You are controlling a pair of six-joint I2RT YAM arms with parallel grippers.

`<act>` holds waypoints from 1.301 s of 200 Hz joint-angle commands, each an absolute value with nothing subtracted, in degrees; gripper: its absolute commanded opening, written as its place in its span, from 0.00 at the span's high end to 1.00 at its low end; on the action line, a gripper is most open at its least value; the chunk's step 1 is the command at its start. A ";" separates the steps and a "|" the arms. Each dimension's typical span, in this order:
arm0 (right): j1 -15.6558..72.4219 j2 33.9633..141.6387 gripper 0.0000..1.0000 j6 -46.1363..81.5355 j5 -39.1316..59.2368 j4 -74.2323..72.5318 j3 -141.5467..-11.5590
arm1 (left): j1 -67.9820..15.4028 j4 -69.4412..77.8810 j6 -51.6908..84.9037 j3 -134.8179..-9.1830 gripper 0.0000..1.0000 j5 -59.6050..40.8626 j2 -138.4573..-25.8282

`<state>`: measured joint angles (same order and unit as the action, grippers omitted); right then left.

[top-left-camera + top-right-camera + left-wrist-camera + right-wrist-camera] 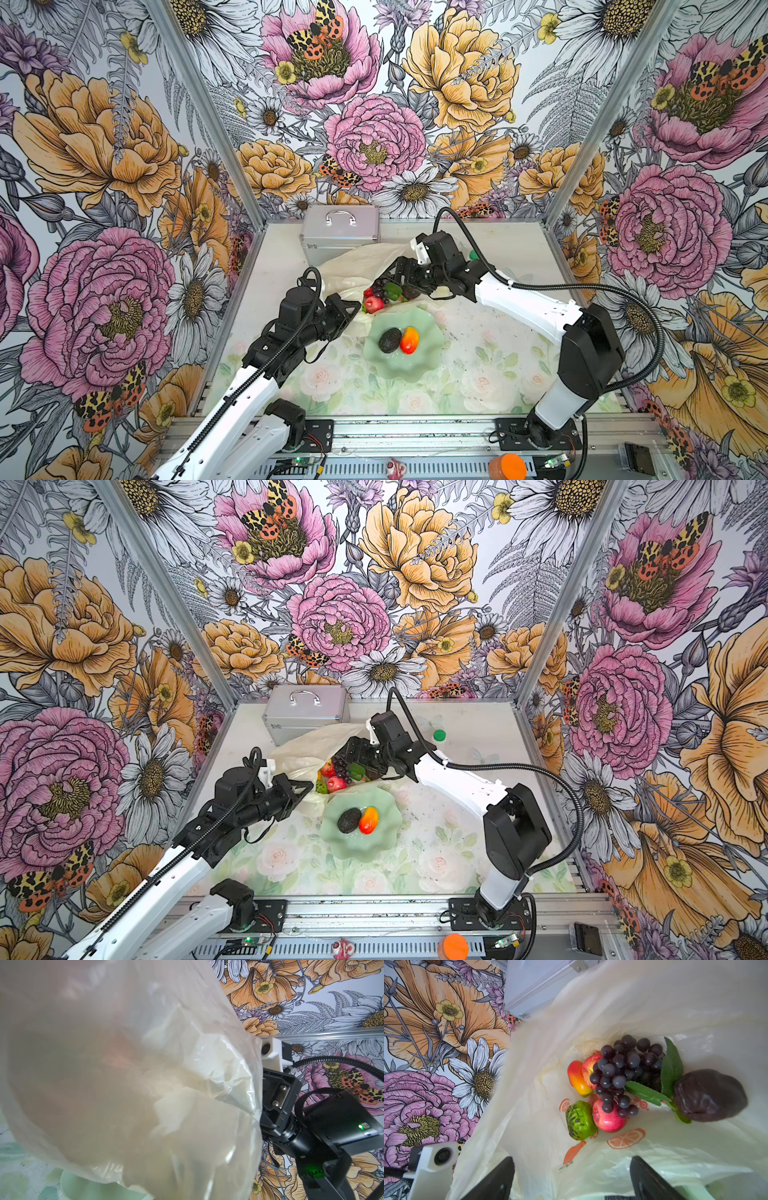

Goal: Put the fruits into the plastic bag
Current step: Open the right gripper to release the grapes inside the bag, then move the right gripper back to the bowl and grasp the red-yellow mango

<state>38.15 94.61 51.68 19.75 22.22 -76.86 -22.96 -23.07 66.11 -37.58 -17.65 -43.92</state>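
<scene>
The plastic bag lies open at mid-table, its mouth toward the bowl. My left gripper is shut on the bag's near edge and holds it up; in the left wrist view the bag hides the jaws. My right gripper stands open and empty inside the mouth. Below it in the bag lie a grape bunch, a dark avocado, an apple, a green bumpy ball and a mango. Outside, an avocado and a mango rest in the bowl.
The pale green scalloped bowl sits just in front of the bag. A silver metal case stands behind the bag against the back wall. A small green-capped item lies at the back right.
</scene>
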 commanded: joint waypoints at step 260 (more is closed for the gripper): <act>50.04 99.19 0.28 53.53 8.26 42.33 -69.54 | -27.22 -22.91 66.71 -34.63 1.00 -11.95 -38.13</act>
